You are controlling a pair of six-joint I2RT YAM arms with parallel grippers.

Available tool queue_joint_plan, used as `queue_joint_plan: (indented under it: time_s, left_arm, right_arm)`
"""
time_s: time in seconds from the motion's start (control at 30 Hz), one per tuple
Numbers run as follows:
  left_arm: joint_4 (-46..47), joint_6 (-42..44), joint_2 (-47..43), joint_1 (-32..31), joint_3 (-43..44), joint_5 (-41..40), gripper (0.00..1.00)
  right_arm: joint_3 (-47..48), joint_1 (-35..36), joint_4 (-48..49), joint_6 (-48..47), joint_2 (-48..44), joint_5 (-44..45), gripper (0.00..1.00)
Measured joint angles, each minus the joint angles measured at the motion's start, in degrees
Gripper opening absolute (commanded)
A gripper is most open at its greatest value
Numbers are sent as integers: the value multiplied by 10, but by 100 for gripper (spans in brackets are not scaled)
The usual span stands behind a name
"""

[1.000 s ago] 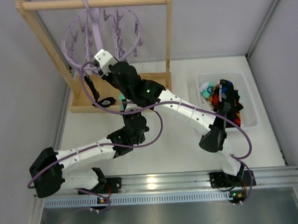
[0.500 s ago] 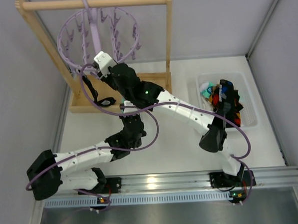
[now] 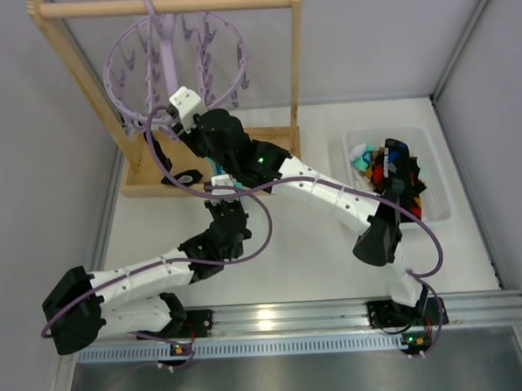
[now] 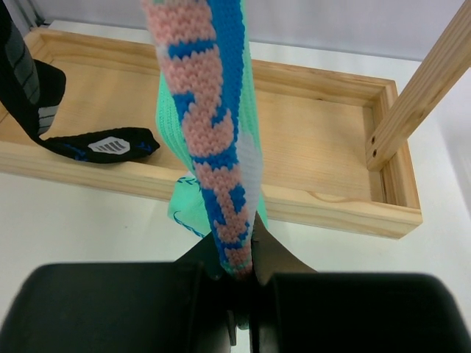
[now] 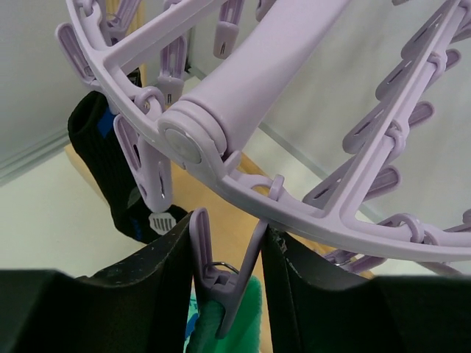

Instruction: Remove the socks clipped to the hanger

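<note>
Sock [image 4: 215, 125] hangs from clip [image 5: 219, 293]; your L gripper [image 4: 243, 288] is clamped on its low end to tug, R gripper [image 5: 227, 259] pinches clip to free it.

You have one hanger [image 3: 167, 38] with more clip pegs [image 5: 200, 243] than you can count, one wooden rack [image 3: 80, 82], one basket [image 3: 437, 212] and two arms [image 3: 331, 196]. At the rack you see one black sock [image 4: 110, 143] and one green sock [image 4: 173, 132] with a pink-and-blue knitted pattern [image 4: 213, 110]. The basket's socks [image 3: 391, 175] lie too tangled to count.
</note>
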Motion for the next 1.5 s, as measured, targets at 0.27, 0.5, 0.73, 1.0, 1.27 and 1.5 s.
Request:
queue_joint_plan:
  time_s: [0.27,0.5,0.73,1.0,1.27,1.5]
  left_arm:
    - [-4,12,10,0,18,10,0]
    - [-5,30,28,0,34,10,0]
    - [-8,39,41,0,45,10,0]
    - [-8,39,42,0,50,13,0]
    - [-8,38,46,0,50,19,0]
    - [-8,35,54,0,50,28,0]
  right_arm:
    - [0,0,-1,-2,0,2,56]
    - [-11,8,6,-18,-4,26,70]
    - [-40,16,31,-40,-23,53,69]
    - [-24,16,29,-70,-19,80,58]
    - [-20,16,39,-104,-10,101,24]
    - [-20,16,42,-106,-10,98,20]
